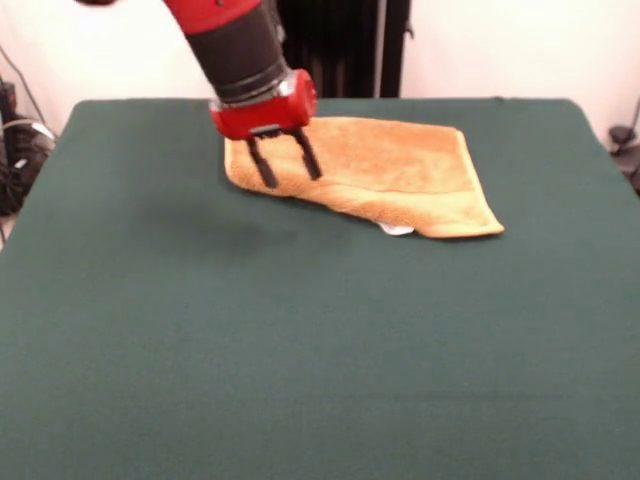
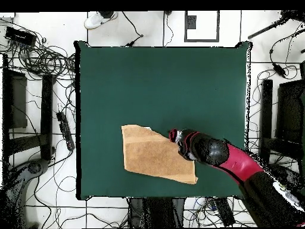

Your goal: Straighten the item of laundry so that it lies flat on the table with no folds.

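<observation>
We see the claw with its two dark fingers spread apart, gripping nothing, tips pointing down at one end of the orange-tan towel; whether they touch the cloth we cannot tell; the towel lies on the green desk beneath the claw and stretches away from it to one side, folded over itself into an irregular shape; a small white tag peeks from its edge, well apart from the claw; from overhead the red arm reaches over the towel's corner.

Folded orange towel hides most of its white tag; overhead, the arm covers the gripper
</observation>
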